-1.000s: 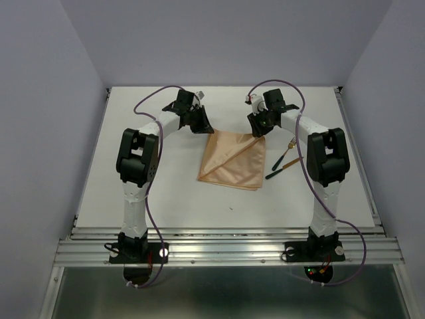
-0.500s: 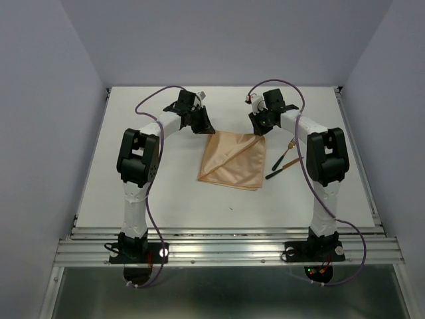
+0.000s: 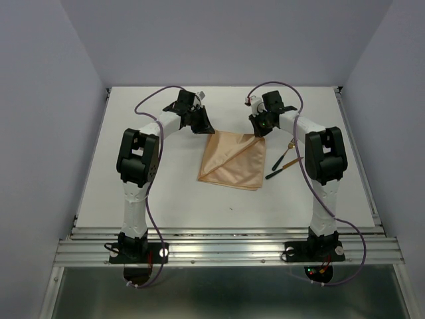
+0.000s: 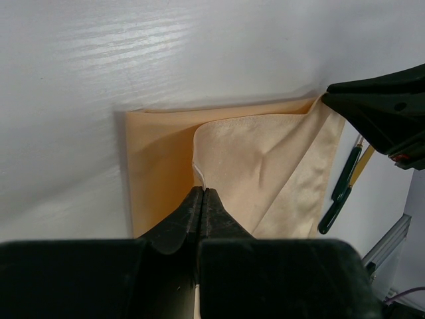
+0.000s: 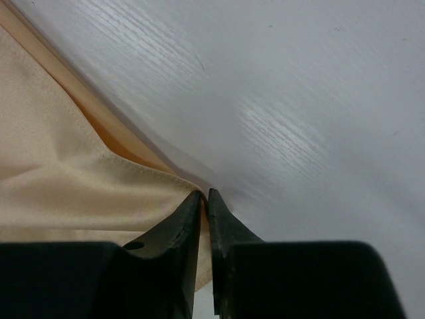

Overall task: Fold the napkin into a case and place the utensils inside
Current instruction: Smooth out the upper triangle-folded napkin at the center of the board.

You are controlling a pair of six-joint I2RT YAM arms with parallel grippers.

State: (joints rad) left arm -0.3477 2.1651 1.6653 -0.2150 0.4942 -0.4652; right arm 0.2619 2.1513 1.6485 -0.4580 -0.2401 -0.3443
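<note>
The left jaws are shut tight on the napkin (image 4: 265, 166) at one far corner. The right jaws pinch the other far corner.

Overhead camera looks down on the whole table (image 3: 166, 193); both wrist cameras sit close over the napkin (image 4: 265, 166)

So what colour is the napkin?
Plain peach-orange napkin, no pattern; clearest in the left wrist view.

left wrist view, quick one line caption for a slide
Left pincer pinching an edge of the peach napkin, utensils lying beside it on the table.
</note>
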